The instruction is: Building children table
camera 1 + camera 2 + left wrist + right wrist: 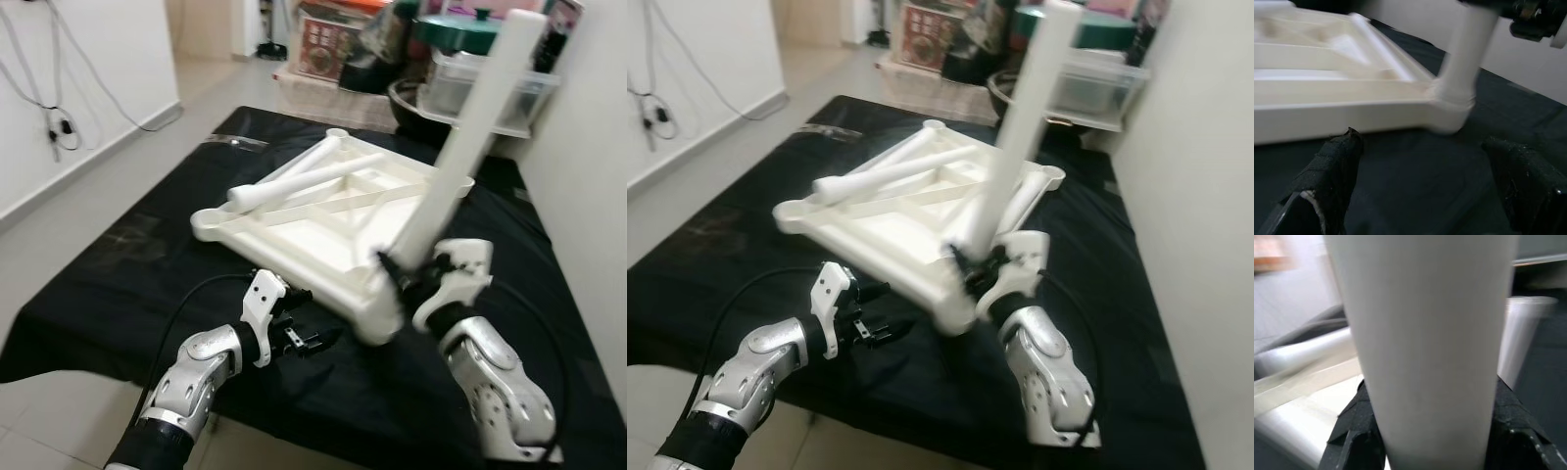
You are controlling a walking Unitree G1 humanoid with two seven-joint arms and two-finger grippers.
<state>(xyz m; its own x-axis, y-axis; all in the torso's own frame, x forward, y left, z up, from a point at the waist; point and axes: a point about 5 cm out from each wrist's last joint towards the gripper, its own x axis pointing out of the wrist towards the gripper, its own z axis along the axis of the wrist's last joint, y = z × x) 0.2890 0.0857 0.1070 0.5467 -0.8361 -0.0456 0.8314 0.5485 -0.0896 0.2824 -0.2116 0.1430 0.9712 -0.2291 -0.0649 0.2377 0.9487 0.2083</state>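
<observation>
A white plastic children's table top [313, 230] lies upside down on a black cloth, its near corner lifted. A long white leg [470, 137] stands tilted up from that near corner socket [384, 311]. My right gripper [407, 276] is shut on the leg low down, and the leg [1425, 347] passes between its black fingers [1354, 431]. Two more white legs [304, 176] lie across the underside. My left gripper [299, 338] is open just in front of the table top's near edge [1342, 117], holding nothing.
The black cloth [118, 264] covers a low surface with pale floor around it. Behind stand clear storage bins [490, 88], a dark bowl and a green lidded pot [470, 29]. A white wall with hanging cables [54, 117] is on the left.
</observation>
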